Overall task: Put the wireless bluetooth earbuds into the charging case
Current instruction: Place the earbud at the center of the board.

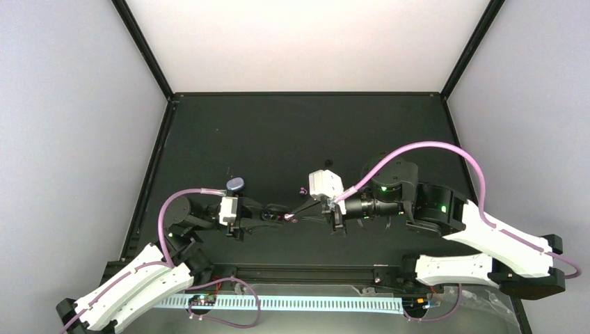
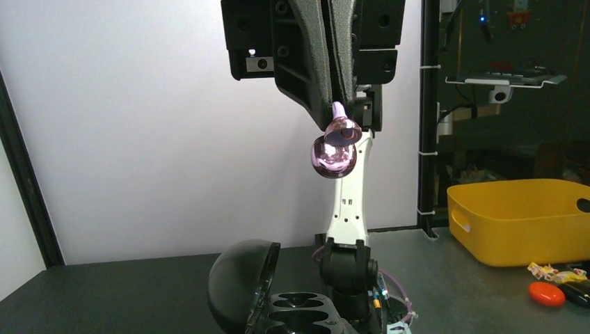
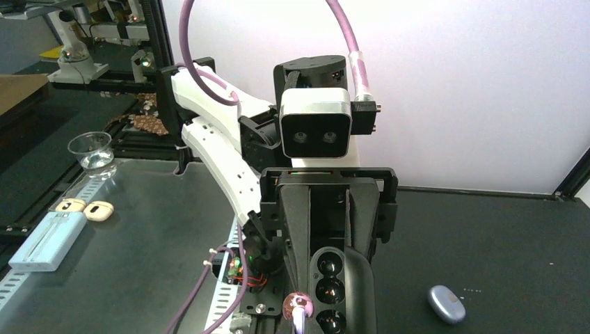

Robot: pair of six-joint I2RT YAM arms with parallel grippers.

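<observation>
Purple-pink earbud (image 2: 334,149) sits pinched in the clenched right tool (image 2: 339,104), near but apart from the open black charging case (image 2: 240,282) clamped by the left tool (image 3: 328,264). We judge it light, glossy and slippery; grip its narrow tip.

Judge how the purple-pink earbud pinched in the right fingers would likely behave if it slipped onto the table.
The purple-pink earbud looks glossy and rounded, so it is probably slippery; the right fingers pinch only its narrow tip. It appears tiny beside them, so it is likely very light. Dropped, its bulbous shape would probably roll on the table.
</observation>
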